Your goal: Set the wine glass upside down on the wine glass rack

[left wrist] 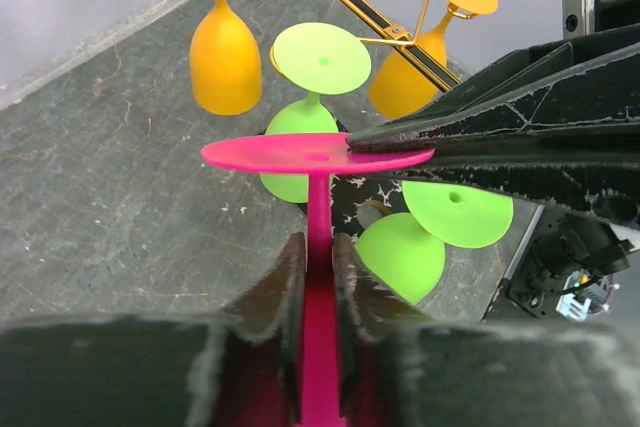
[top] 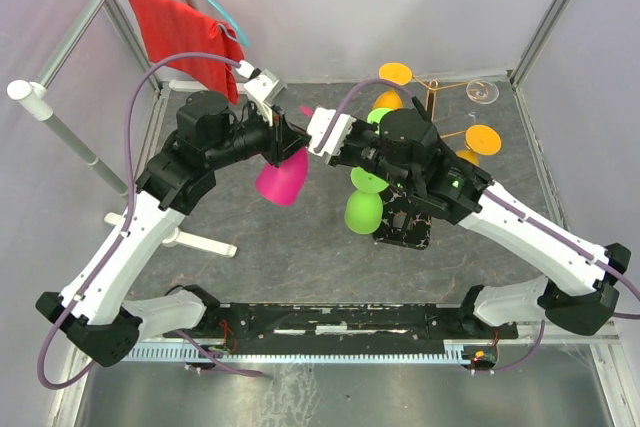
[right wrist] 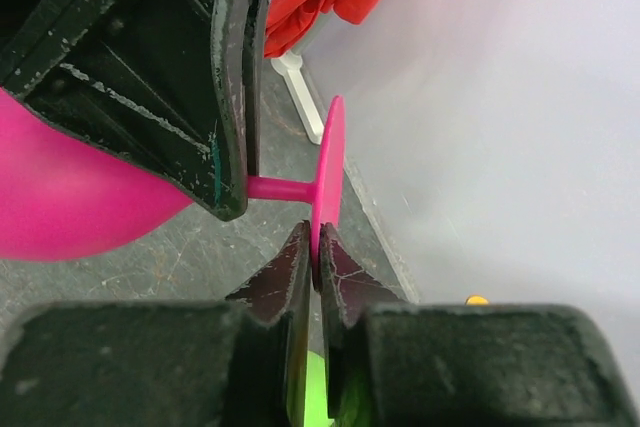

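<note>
The pink wine glass (top: 282,177) hangs upside down in mid-air, left of the wine glass rack (top: 432,97). The rack is gold wire on a black veined base (top: 405,222). My left gripper (left wrist: 318,257) is shut on the glass's stem (left wrist: 318,202), with the bowl (right wrist: 60,197) below it. My right gripper (right wrist: 316,247) is shut on the rim of the pink foot disc (right wrist: 328,162). In the left wrist view the foot disc (left wrist: 300,152) lies flat, and the right gripper's fingers (left wrist: 480,137) pinch its right edge. The rack's wire arms (left wrist: 350,2) stand behind.
Two orange glasses (top: 395,74) (top: 482,137) and two green glasses (top: 365,209) (left wrist: 320,57) hang upside down on the rack. A clear glass (top: 482,92) sits at the far right. A red cloth (top: 185,37) hangs on a hanger at the far left above a white stand (top: 200,242).
</note>
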